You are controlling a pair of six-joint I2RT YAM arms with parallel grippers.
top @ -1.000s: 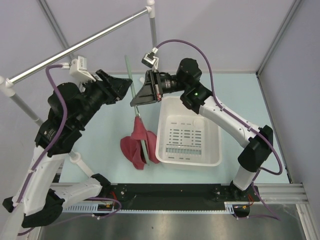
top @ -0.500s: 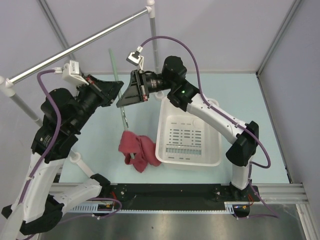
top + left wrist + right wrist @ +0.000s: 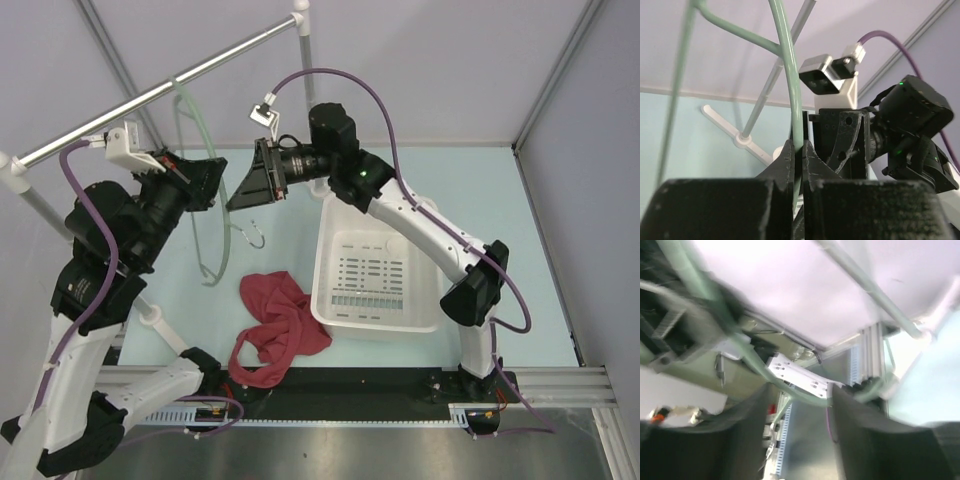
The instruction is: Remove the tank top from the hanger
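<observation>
The tank top (image 3: 275,325), dark red, lies crumpled on the table left of the basket, off the hanger. The pale green hanger (image 3: 182,130) hangs bare above the table under the rail, its metal hook (image 3: 257,235) pointing right. My left gripper (image 3: 213,178) is shut on the hanger's thin bar; in the left wrist view the hanger (image 3: 789,75) runs down between the pinched fingers of the left gripper (image 3: 799,150). My right gripper (image 3: 240,195) faces it from the right, open. In the blurred right wrist view the hanger (image 3: 747,357) crosses beyond the spread fingers of the right gripper (image 3: 800,405), ungripped.
A white plastic basket (image 3: 318,290) stands right of the tank top, below the right arm. The long silver rail (image 3: 160,90) runs diagonally across the back left on white posts (image 3: 305,60). Grey walls close the back and right.
The tank top slid off the hanger and dropped onto the table. My left gripper shut on the hanger and lifted it left toward the rail. My right gripper let go and opened.
</observation>
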